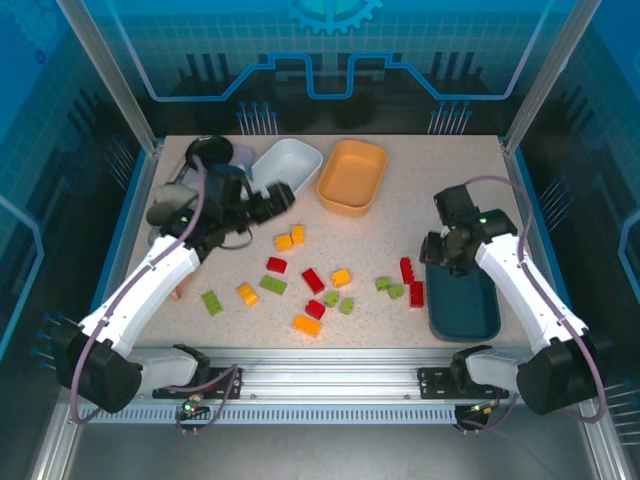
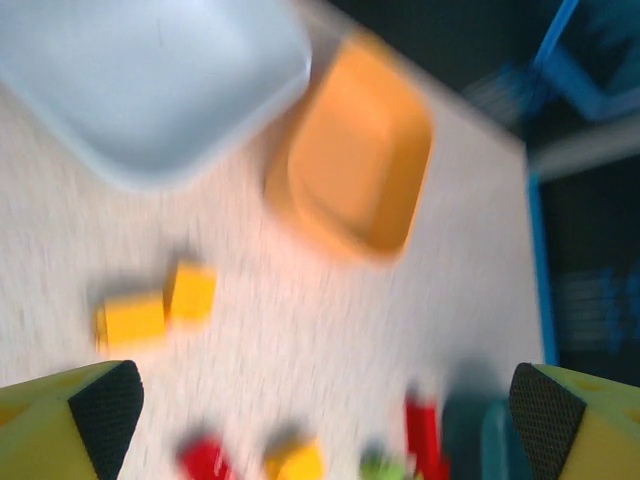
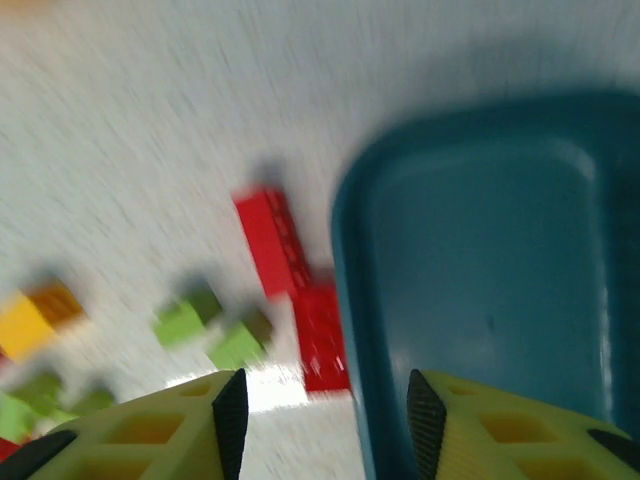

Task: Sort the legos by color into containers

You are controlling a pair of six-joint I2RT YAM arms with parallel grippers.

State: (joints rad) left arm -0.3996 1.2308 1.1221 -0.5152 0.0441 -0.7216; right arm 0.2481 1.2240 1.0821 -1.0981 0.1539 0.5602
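Note:
Red, orange-yellow and light green legos lie scattered mid-table, among them a yellow pair [image 1: 291, 238] [image 2: 155, 310] and two red bricks [image 1: 411, 282] [image 3: 320, 335] beside the dark teal dish [image 1: 463, 300] [image 3: 480, 260]. The white dish [image 1: 290, 168] [image 2: 150, 80] and orange dish [image 1: 352, 175] [image 2: 360, 170] stand at the back. My left gripper [image 1: 283, 197] [image 2: 325, 420] hovers open near the white dish's front corner, holding nothing. My right gripper [image 1: 447, 252] [image 3: 328, 425] is closing over the teal dish's left rim, with the nearer red brick just ahead of its fingers. Both wrist views are motion-blurred.
A small round black pan [image 1: 210, 150] and a round bowl [image 1: 165, 205] sit at the back left, partly behind the left arm. Two green bricks [image 3: 210, 330] lie left of the red ones. Blue frame rails border the table's sides.

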